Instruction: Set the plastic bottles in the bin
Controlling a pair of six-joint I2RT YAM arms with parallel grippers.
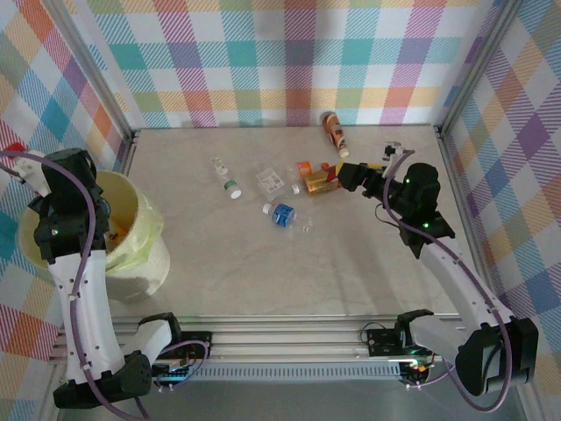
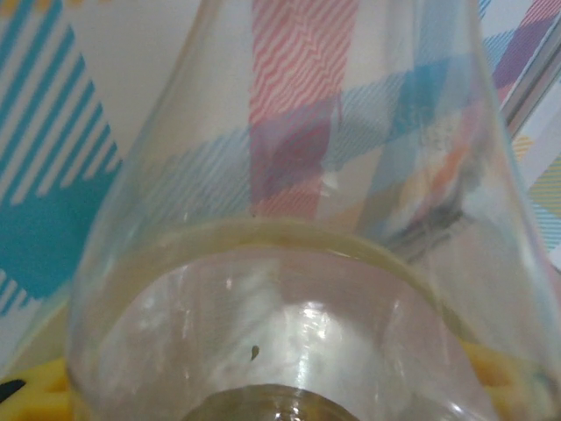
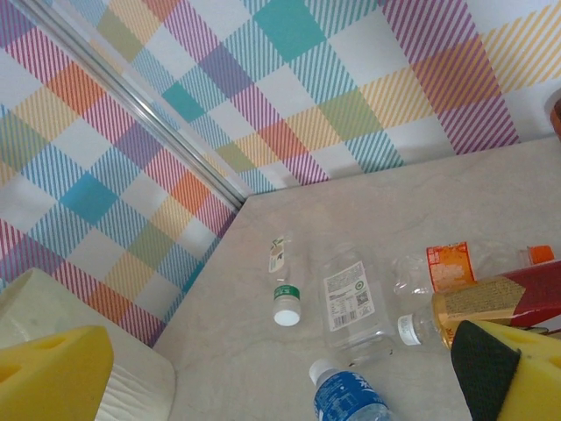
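Observation:
At the left, my left gripper (image 1: 33, 175) is high over the far-left rim of the pale yellow-green bin (image 1: 140, 263), shut on a clear plastic bottle (image 2: 289, 263) with a red cap (image 1: 13, 149). That bottle presses close to the left wrist camera, and bits of yellow pad show at the lower corners. My right gripper (image 1: 349, 175) stands open with nothing between its fingers (image 3: 504, 368). It hovers just right of the orange-labelled bottles (image 1: 317, 178). On the table lie a green-capped bottle (image 3: 285, 298), a clear squarish bottle (image 3: 349, 303) and a blue-labelled bottle (image 3: 351, 399).
Another orange bottle (image 1: 334, 132) lies by the back wall. Checked walls with metal posts close the table on three sides. The bin's bag (image 1: 145, 224) hangs over its right rim.

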